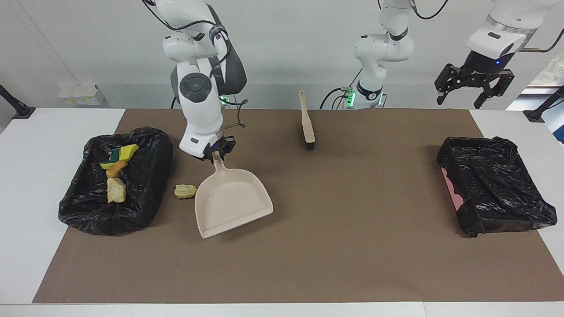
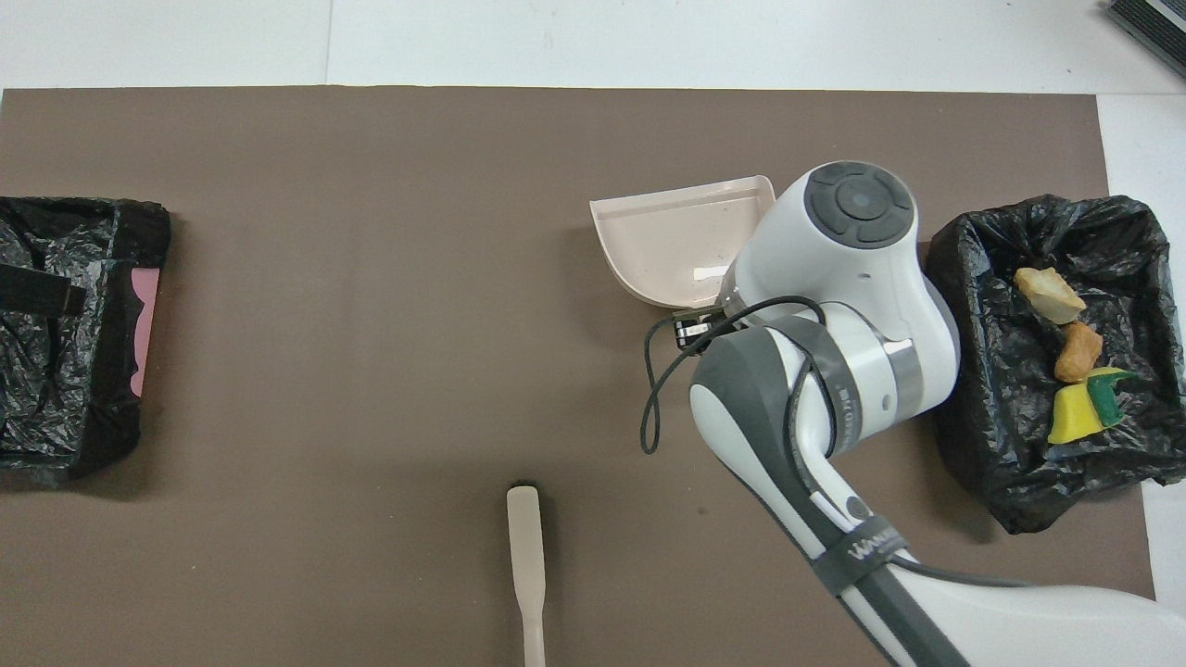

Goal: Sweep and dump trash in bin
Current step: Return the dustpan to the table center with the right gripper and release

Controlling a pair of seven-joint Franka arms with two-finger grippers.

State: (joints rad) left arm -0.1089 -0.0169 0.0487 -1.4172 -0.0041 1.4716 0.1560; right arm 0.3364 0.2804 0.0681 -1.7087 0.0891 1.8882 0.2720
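My right gripper (image 1: 216, 152) is shut on the handle of the beige dustpan (image 1: 231, 200), which it holds low over the mat with its mouth pointing away from the robots. The pan (image 2: 681, 241) looks empty. Beside it lies the black-lined bin (image 1: 88, 207) at the right arm's end. In the bin are a yellow sponge chunk (image 1: 128, 151) with a green layer, an orange-brown lump (image 1: 116, 168) and a beige lump (image 1: 116, 190). One pale yellow scrap (image 1: 185, 191) lies on the mat between the bin and the pan. My left gripper (image 1: 473, 90) waits open, raised over the left arm's end.
A beige brush (image 1: 307, 121) lies on the brown mat (image 1: 352, 246) near the robots, at mid table. A second black-lined bin (image 1: 493, 185), with a pink patch showing, lies at the left arm's end. In the overhead view the right arm hides the loose scrap.
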